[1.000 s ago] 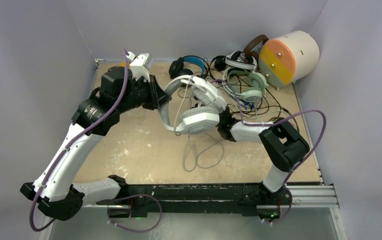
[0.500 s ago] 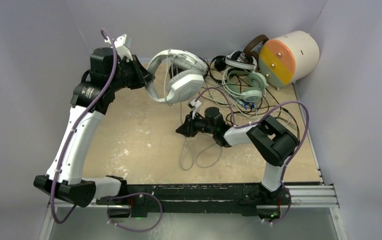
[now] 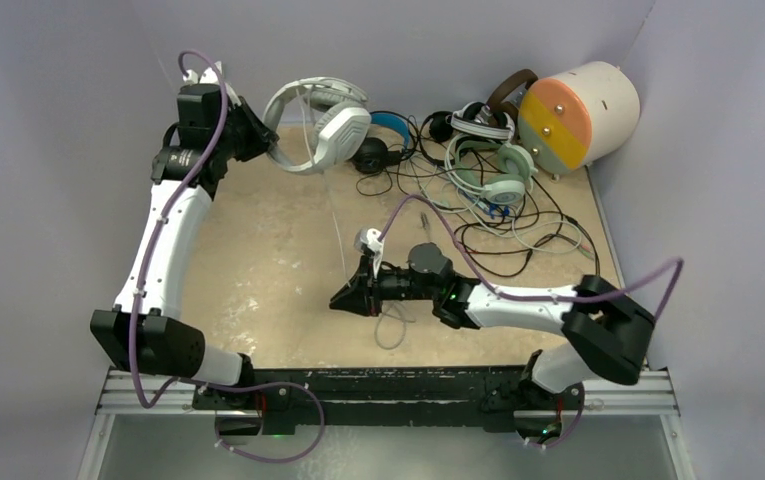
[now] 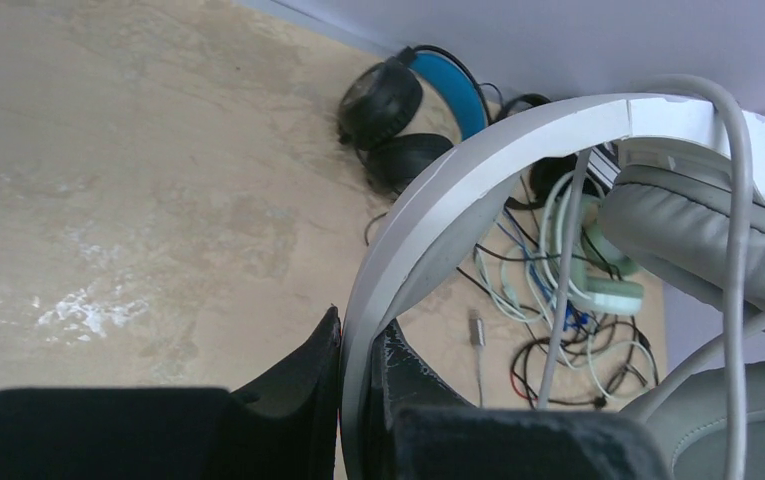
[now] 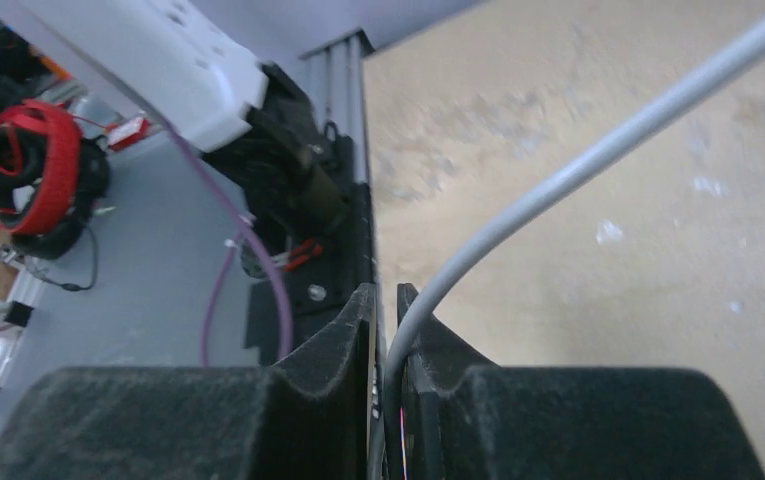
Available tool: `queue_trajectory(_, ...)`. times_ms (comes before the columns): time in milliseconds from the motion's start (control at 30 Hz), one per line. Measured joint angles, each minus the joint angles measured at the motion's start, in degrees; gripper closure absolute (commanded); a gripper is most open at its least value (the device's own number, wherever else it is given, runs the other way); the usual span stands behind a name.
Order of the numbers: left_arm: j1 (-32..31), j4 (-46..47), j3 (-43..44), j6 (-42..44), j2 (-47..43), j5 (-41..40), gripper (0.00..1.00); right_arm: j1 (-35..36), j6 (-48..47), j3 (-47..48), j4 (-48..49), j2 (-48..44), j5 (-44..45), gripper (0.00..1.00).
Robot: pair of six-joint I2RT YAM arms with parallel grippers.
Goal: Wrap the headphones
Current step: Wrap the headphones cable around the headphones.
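The beige table (image 3: pixel 258 270) is carrying everything, and the big cream cylinder (image 3: pixel 588 100) with the orange-and-green face is lying on its side in the far right corner.

Your left arm is reaching up along the left side toward the far wall. Your left gripper (image 3: pixel 258 140) is pinching the headband of the white-grey headset (image 3: pixel 333 125) and holding it in the air above the far left part of the table. In the left wrist view, the two fingers (image 4: pixel 308 370) are pressing flat on either side of that white band (image 4: pixel 518 140).

The other headphones are lying in a tangle of thin wires in front of the cylinder. The black headset with the blue headband (image 3: pixel 383 140) is lying nearest the raised one. The mint-green headset (image 3: pixel 498 175) is lying to its right. The black-and-white headset (image 3: pixel 483 120) and the brown headset (image 3: pixel 508 88) are lying behind it, the brown one touching the cylinder.

Your right gripper (image 3: pixel 343 298) is hovering well above the near middle of the table. In the right wrist view, it is nipping the grey cable (image 5: pixel 578 170) between almost closed fingers (image 5: pixel 338 340). That cable (image 3: pixel 333 215) is running up toward the raised headset. A loose loop of cable (image 3: pixel 393 330) is lying just beside the right gripper, possibly part of the same lead.
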Motion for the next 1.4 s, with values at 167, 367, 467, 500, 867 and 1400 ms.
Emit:
queue_trajectory(167,0.0,2.3,-4.5,0.2,-0.2,-6.8,1.0,1.2,-0.4,2.8,-6.5,-8.3,-1.2,0.83)
queue_trajectory(367,-0.3,2.4,-8.7,3.8,-0.5,-15.1,1.0,1.2,-0.4,7.4,-16.5,-13.2,-1.4,0.86)
queue_trajectory(467,-2.2,2.7,-11.8,6.1,-2.1,-19.9,1.0,1.2,-0.4,10.7,-22.2,-13.8,-1.1,0.88)
queue_trajectory(500,-3.5,2.7,-13.0,7.1,-2.8,-22.1,1.0,1.2,-0.3,12.2,-24.6,-13.8,-1.1,0.89)
queue_trajectory(867,-14.6,2.9,-25.6,20.0,-11.8,-32.7,1.0,1.2,-4.3,28.8,-50.2,-12.9,2.4,0.95)
queue_trajectory(1400,-25.4,3.8,-35.3,31.7,-17.3,-29.9,1.0,0.8,-13.4,42.1,-72.1,-8.5,25.0,1.0)
